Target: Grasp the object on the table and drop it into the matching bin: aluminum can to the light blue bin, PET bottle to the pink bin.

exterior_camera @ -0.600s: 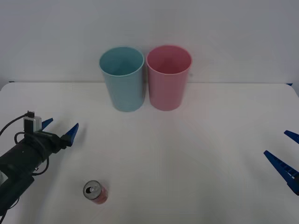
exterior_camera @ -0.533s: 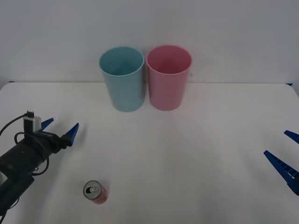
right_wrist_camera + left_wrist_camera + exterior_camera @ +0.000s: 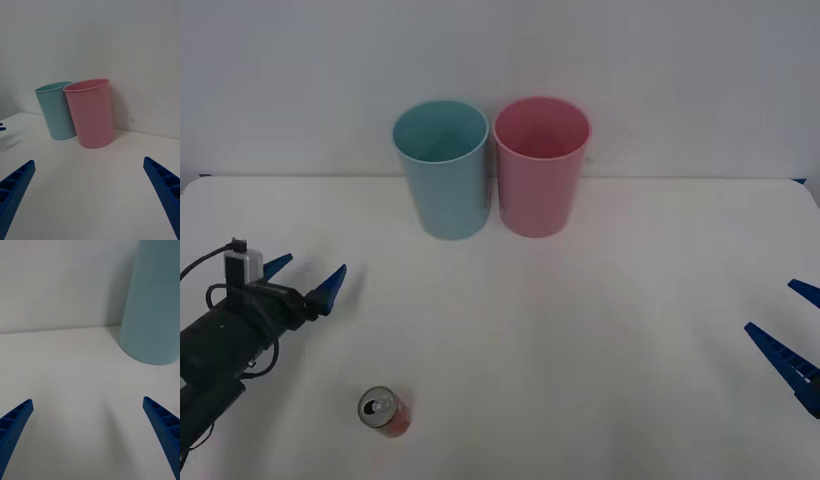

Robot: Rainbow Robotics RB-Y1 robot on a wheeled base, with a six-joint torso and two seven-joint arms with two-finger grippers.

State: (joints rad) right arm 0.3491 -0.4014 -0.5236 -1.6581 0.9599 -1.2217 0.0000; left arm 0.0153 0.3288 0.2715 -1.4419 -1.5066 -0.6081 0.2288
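Note:
A small red aluminum can (image 3: pixel 385 412) with a silver top stands near the front left of the white table (image 3: pixel 580 330). My left gripper (image 3: pixel 304 279) hovers open over the table's left side, behind and to the left of the can, pointing toward the bins. The light blue bin (image 3: pixel 442 168) (image 3: pixel 56 111) (image 3: pixel 153 303) and the pink bin (image 3: pixel 541 165) (image 3: pixel 92 112) stand side by side at the back, blue on the left. My right gripper (image 3: pixel 792 335) is open at the right edge, far from the can.
A plain white wall rises right behind the two bins. The table's back edge runs just behind them.
My left arm has drawn slightly left and back; its gripper stays open. The can, the bins and the right arm are unchanged.

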